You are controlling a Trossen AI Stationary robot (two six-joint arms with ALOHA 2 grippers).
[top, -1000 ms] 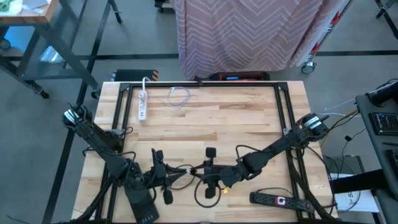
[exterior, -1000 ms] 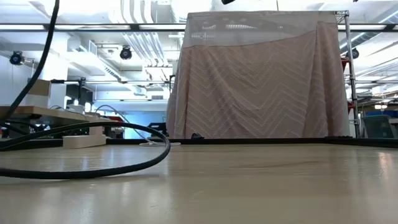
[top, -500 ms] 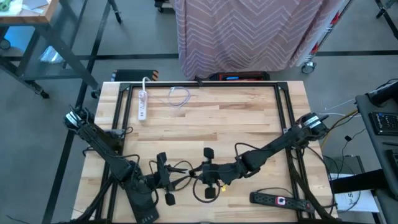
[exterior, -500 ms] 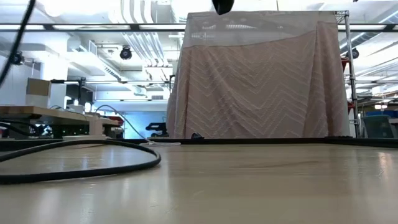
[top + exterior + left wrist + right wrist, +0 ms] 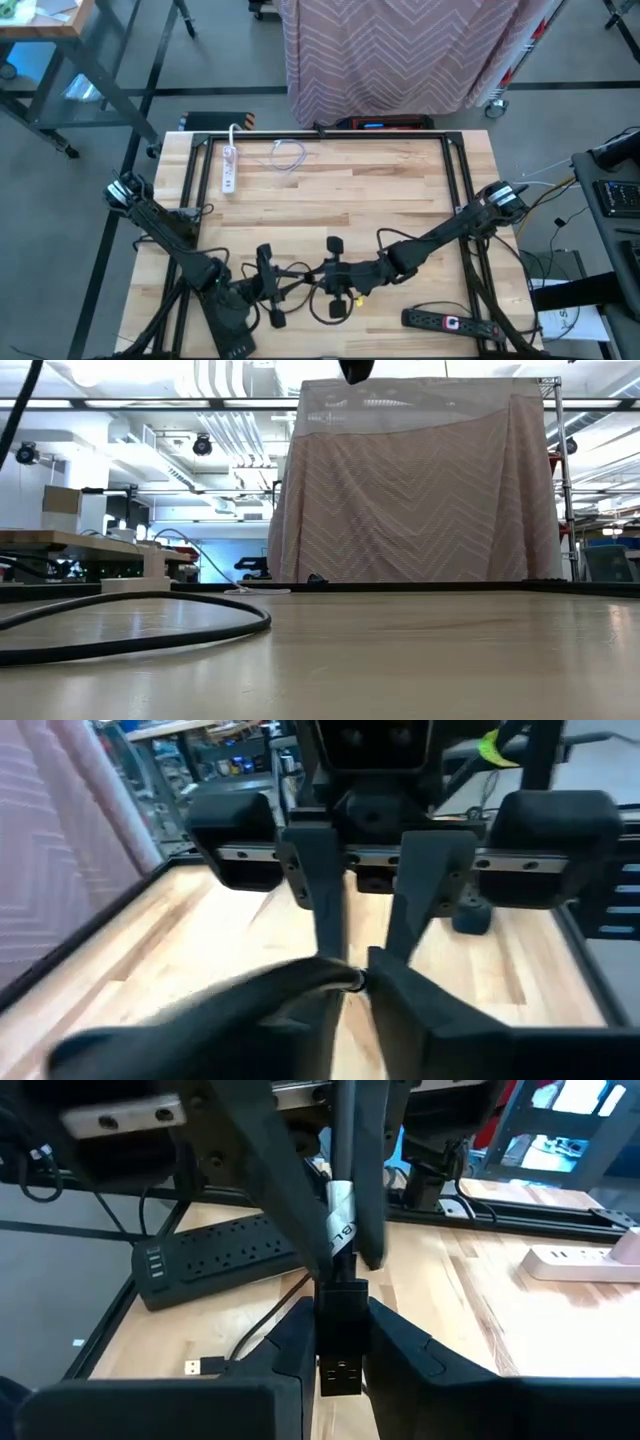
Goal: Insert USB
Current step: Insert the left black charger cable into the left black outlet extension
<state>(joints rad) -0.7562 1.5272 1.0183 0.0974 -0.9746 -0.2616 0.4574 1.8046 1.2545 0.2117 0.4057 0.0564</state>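
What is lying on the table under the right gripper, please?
Under the right gripper, shut on a black plug, lie a loose USB plug on its cable and a black power strip farther off. The wood directly beneath the fingers is visible.

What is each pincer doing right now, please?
Left pincer: closing on the black cable.
Right pincer: shut on the black USB connector.

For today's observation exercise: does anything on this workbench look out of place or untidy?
Nothing is damaged or spilled. The black cable lies in loose tangled loops by the two grippers, and a loose USB plug rests on the table beside the black power strip.
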